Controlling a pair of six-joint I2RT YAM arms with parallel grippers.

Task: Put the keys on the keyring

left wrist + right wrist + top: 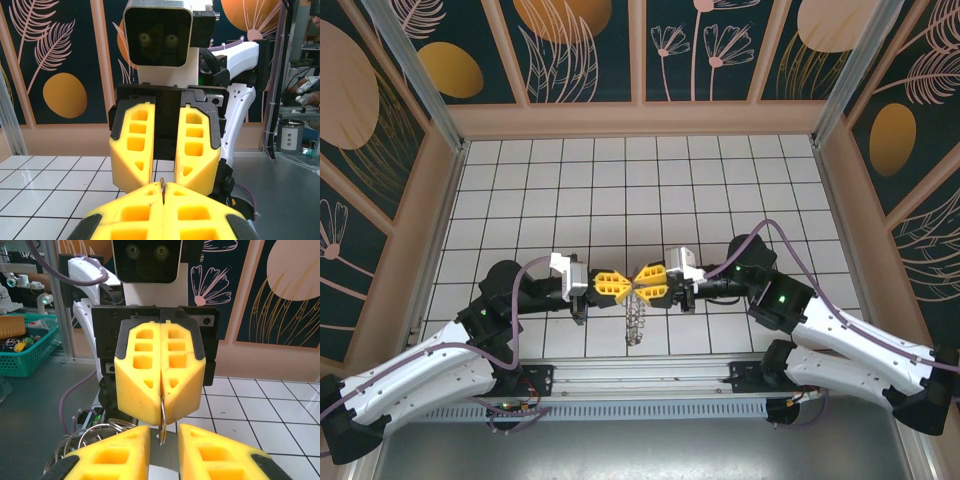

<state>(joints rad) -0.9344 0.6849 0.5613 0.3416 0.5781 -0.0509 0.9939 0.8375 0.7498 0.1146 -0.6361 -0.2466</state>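
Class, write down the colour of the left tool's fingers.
Yellow. The left tool shows best in the right wrist view.

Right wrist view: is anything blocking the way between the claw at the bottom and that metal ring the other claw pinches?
Nothing visible does. The left claw is shut on the thin metal ring, which hangs right at the gap between the right claw's parted fingers, with nothing between them.

White shells are being worn over black joints by the left arm (420,375) and right arm (860,345); purple cables (514,315) are being strung along, chunky yellow hollow-celled fingers (608,284) being sported.
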